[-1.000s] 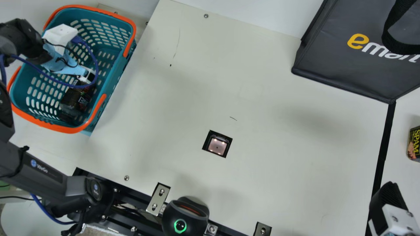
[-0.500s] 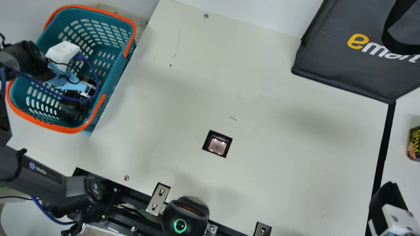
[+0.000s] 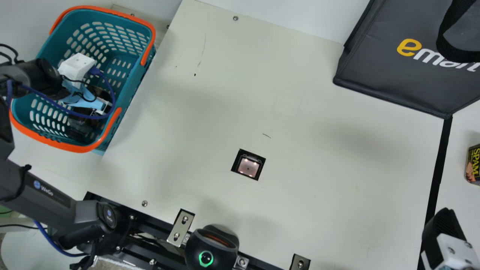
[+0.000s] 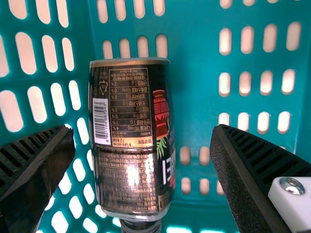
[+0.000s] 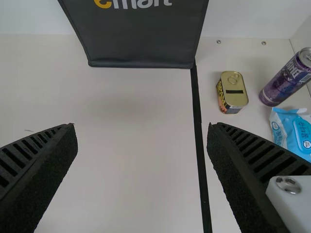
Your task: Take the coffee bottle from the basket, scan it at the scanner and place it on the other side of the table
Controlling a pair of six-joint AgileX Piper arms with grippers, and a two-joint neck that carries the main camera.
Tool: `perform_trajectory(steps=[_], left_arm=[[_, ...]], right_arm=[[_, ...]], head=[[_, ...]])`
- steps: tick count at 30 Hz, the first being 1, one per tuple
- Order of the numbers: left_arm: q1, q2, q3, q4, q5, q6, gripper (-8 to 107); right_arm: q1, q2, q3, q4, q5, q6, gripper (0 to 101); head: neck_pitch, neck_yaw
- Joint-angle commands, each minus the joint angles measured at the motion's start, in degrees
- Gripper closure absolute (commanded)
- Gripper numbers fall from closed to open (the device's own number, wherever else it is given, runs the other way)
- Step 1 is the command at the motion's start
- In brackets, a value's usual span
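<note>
Your left claw (image 3: 101, 108) is in the basket (image 3: 77, 147), its fingers spread wide with the coffee bottle (image 4: 129, 141) lying in view between them, ungripped. Your right claw (image 3: 444, 225), also spread apart, is over the table (image 3: 318, 195), near its black strip (image 3: 438, 168).

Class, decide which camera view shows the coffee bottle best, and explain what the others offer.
The left wrist view: the bottle lies lengthwise, its barcode plain. The main view gives a dark shape in the basket, partly covered by the left gripper. The right wrist view looks towards the bag.
</note>
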Motion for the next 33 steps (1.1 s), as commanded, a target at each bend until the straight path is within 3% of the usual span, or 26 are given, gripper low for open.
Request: perform_trajectory(steps=[1,19,33], left_arm=[[0.1,0.6,0.1,-0.4,-0.3,0.2,9],[0.3,2.0,-0.3,-8.0,2.1,5.4,9],[1.7,4.1,-2.5,-6.1,2.4,12.6,9]], right_arm=[[0.0,0.0,0.0,0.0,0.0,0.0,6],[0.0,0.0,0.0,0.0,-0.1,0.0,6],[0.0,0.0,0.0,0.0,-0.1,0.0,6]], head=[[-1.7,0.2],[-1.7,0.2],[-1.7,0.2]])
